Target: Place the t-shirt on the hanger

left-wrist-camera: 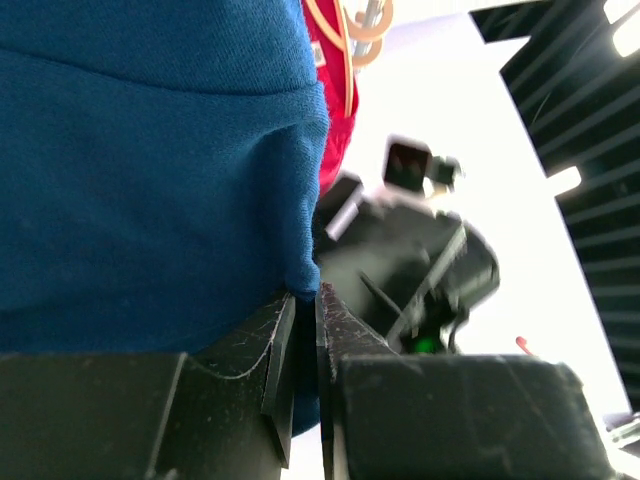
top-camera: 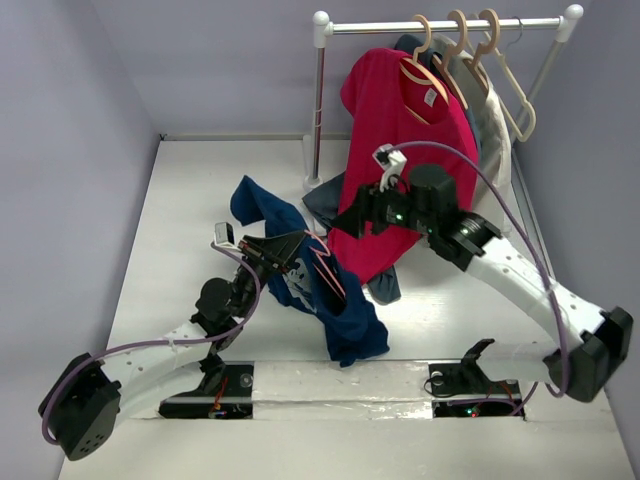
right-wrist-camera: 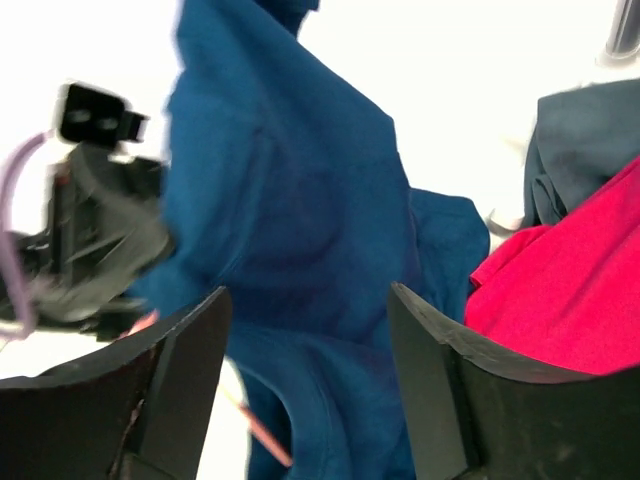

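Above the counter [top-camera: 200,200], left claw [left-wrist-camera: 305,300] pinches t-shirt [top-camera: 350,315], right claw [right-wrist-camera: 308,290] gapes empty; fabric could slip off hanger [top-camera: 330,270].

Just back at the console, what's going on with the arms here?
The left fingers are shut on a fold of the navy t-shirt, holding part of it up off the table, with the pink hanger against the cloth beside them. The right fingers are open, facing the t-shirt and gripping nothing. Whether the hanger is inside the shirt cannot be told.
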You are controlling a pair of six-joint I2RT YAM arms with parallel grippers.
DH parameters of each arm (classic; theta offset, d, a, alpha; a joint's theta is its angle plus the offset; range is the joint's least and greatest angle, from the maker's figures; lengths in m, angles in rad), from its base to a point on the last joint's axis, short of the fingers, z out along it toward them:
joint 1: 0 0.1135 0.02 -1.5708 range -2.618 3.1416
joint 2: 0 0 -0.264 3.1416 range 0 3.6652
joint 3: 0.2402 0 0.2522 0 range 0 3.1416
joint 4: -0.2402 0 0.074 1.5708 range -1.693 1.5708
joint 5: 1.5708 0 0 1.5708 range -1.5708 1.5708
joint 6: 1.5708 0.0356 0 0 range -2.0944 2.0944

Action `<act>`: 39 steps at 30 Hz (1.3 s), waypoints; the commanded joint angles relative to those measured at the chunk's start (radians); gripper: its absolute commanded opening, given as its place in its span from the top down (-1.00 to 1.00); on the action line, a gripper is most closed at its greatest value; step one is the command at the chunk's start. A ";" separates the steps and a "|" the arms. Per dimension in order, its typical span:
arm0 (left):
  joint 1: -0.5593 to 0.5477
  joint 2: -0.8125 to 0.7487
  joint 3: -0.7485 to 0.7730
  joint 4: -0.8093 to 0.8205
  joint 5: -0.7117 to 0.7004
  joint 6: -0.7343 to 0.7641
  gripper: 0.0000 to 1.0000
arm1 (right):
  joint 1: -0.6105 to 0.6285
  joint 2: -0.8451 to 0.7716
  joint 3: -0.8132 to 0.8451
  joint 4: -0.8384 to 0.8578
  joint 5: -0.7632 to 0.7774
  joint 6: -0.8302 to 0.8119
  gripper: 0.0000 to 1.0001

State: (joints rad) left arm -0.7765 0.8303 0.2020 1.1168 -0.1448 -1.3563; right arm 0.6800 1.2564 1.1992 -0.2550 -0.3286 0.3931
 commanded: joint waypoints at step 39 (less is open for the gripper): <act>0.049 -0.023 0.037 0.066 0.011 -0.020 1.00 | 0.457 -0.227 -0.431 0.151 0.548 -0.148 0.37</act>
State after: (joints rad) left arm -0.7311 0.8268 0.1967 1.1072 -0.1539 -1.3884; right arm 1.1275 1.0378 0.7136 -0.2279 0.1871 0.2852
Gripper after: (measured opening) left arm 0.060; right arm 0.321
